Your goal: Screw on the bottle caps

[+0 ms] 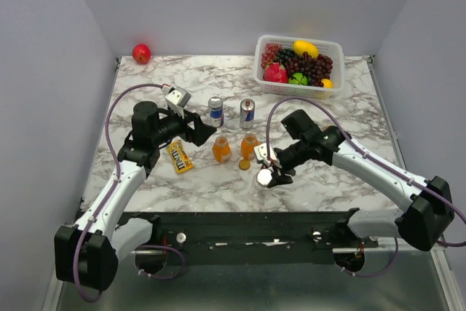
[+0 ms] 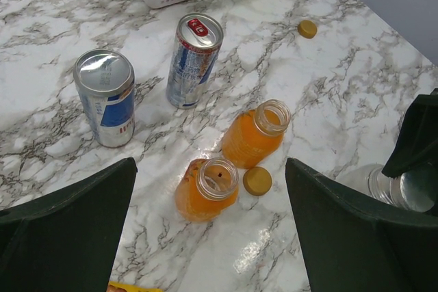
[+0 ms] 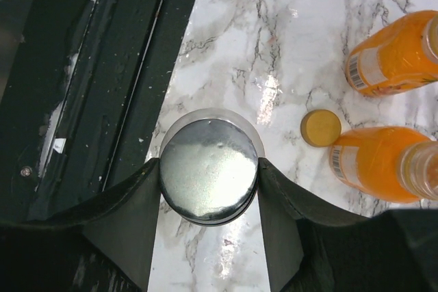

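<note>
Two stubby bottles of orange liquid (image 2: pixel 209 189) (image 2: pixel 256 135) stand uncapped mid-table, with one orange-gold cap (image 2: pixel 258 181) lying between them. A second cap (image 2: pixel 307 29) lies farther off. My left gripper (image 2: pixel 212 237) hovers open just left of the bottles, with nothing between its fingers. My right gripper (image 3: pixel 209 163) is shut on the silver lid (image 3: pixel 205 182), which sits on top of the clear jar (image 3: pixel 205 114) near the table's front edge. In the top view that gripper (image 1: pixel 266 174) is right of the loose cap (image 1: pixel 245 165).
Two drink cans (image 1: pixel 215 111) (image 1: pixel 247 113) stand behind the bottles. A white basket (image 1: pixel 263 71) of fruit is at the back right, a red apple (image 1: pixel 141 53) at the back left. A yellow candy packet (image 1: pixel 179 156) lies beside the left gripper.
</note>
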You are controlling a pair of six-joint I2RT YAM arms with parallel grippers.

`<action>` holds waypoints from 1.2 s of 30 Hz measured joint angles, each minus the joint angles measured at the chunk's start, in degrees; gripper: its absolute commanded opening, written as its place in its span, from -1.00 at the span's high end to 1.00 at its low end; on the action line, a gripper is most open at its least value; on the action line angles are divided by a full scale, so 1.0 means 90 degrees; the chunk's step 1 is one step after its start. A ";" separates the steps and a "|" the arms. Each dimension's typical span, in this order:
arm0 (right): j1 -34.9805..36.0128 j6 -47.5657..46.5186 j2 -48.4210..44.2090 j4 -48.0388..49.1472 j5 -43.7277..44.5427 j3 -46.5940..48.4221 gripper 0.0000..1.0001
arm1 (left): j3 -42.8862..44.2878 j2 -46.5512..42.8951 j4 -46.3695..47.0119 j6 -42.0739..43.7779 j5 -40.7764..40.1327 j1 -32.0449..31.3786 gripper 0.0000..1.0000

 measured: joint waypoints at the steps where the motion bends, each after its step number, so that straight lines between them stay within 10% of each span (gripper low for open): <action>1: -0.0027 0.0005 -0.0005 0.0000 -0.0002 0.0015 0.23 | 0.0000 0.0017 0.0015 -0.0012 0.0010 0.0000 -0.97; 36: -0.0126 0.0189 0.0032 0.0102 -0.0367 -0.0165 0.04 | -0.0197 0.0114 0.0262 -0.0134 0.0117 0.0000 -0.97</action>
